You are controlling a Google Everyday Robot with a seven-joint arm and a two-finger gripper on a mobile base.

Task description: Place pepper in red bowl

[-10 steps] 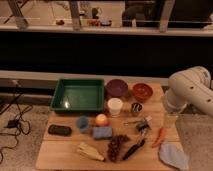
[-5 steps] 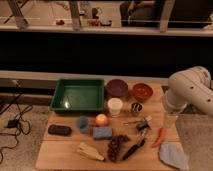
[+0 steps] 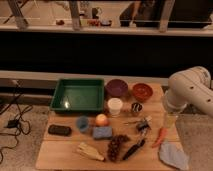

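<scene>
Gripper (image 3: 170,121) still hovering near pepper (image 3: 160,136), unmoved

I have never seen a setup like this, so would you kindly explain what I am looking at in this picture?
This is a one-armed mobile robot; its white arm enters from the right. One camera looks down on a wooden table. The arm's pincer hangs over the table's right edge, just above a slim orange-red pepper, seemingly holding nothing. Also there: a green tray, purple bowl, red bowl, white cup, glowing orange ball, blue sponge and a grey cloth. The pepper is meant for the red bowl.
</scene>
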